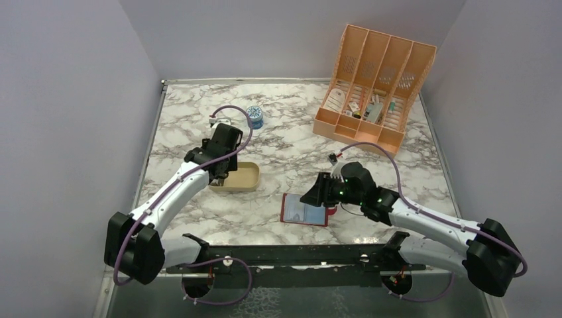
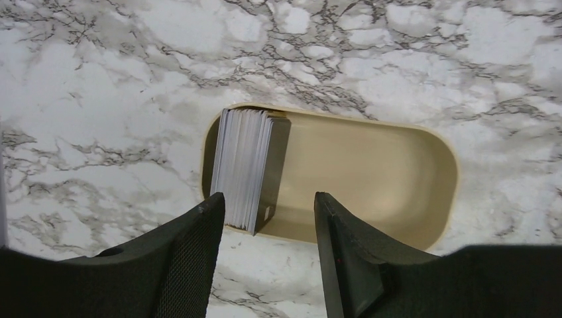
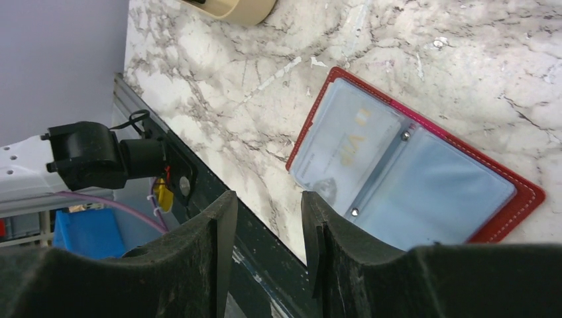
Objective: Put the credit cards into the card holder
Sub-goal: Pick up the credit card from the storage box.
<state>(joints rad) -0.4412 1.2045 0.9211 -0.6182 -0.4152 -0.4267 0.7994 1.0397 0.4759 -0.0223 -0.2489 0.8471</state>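
Marble tabletop [image 1: 285,169], lilac walls [image 1: 66,99]. Left gripper [image 2: 268,199] jaws apart, empty, over grey-silver credit cards [image 2: 244,169] stacked on edge in shallow tan plastic tray [image 2: 397,175]. Right gripper [image 3: 265,195] apart, empty, over open dark red card holder [image 3: 411,179], its near edge visible.

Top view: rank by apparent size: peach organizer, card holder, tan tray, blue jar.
1. peach organizer
2. card holder and tan tray: look alike, and the tray is partly hidden, so unranked
3. blue jar

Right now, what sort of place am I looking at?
Probably a robot test cell, not a home or office: a marble-patterned tabletop boxed in by plain lilac walls, the left arm and right arm bolted at its near edge, and staged props like the peach organizer.
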